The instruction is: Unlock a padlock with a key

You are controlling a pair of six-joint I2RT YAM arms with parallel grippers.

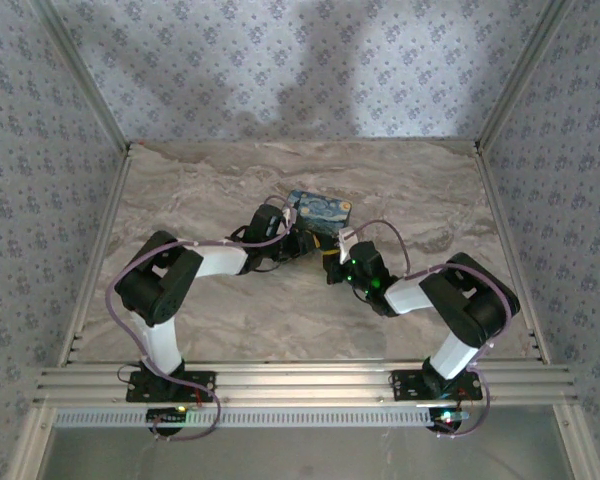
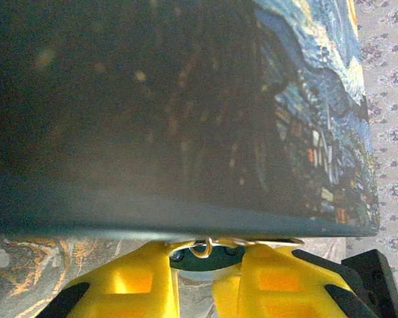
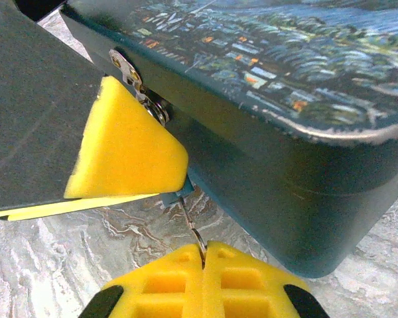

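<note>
Nearest, the right gripper [image 3: 202, 262] has its yellow foam-padded fingers clenched on the bow of a slim silver metal key [image 3: 192, 226]. The blade points up and away, which lines it up with the keyhole rather than leaving it flat on the table. Just beyond the key's tip sits the small blue-grey metal padlock [image 3: 174, 197]. It hangs low against the front wall of the tin, and little more than a corner of it is visible. Whether the blade is already seated in the keyway cannot be told.

The left gripper [image 2: 207, 265] comes in from the other side, its yellow pads closed on the padlock's body with a thin wire ring between them. This grasp probably steadies the lock so that a turn of the key does not simply swing it.

Behind both stands the blue-and-yellow starry-night printed tin box [image 3: 265, 152], with its silver hasp [image 3: 128, 68] on the front wall. It rests on the marbled grey table [image 3: 66, 252].
</note>
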